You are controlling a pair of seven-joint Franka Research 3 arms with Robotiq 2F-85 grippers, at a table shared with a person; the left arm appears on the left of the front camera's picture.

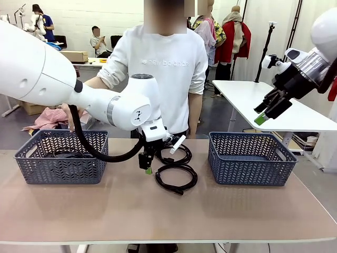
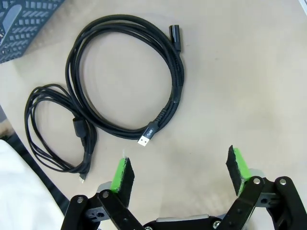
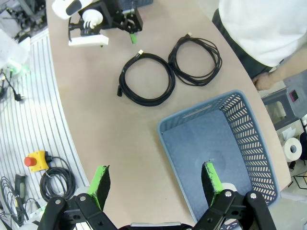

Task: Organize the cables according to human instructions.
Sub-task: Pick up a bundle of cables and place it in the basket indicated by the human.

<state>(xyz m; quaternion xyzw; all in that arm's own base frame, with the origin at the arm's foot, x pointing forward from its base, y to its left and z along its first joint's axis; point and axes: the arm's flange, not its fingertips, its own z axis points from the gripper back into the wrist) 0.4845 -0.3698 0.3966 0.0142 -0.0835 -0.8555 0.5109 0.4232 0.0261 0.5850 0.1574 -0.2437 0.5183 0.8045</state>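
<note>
Left gripper (image 2: 180, 170) hangs wide open just short of the thick USB cable (image 2: 175, 91), likely its next pick | thinner cable (image 2: 84, 139) coiled just beside it, between left basket (image 1: 60, 168) and right basket (image 1: 253, 168) | right gripper (image 3: 156, 179) open, raised clear

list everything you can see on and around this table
left basket: 1, blue-grey, table's left end
right basket: 1, blue-grey, table's right end
thick cable coil: 1, black, mid-table, between the baskets
thin cable coil: 1, black, beside the thick one, toward the person
basketed cable: count unclear, black, inside the left basket
table: 1, tan, under everything
emergency stop button: 1, red on yellow, off the table's edge
person: 1, white sweatshirt, far side
left gripper: 1, black with green pads, open, low beside the thick coil
right gripper: 1, black with green pads, open, raised over the right basket
</note>
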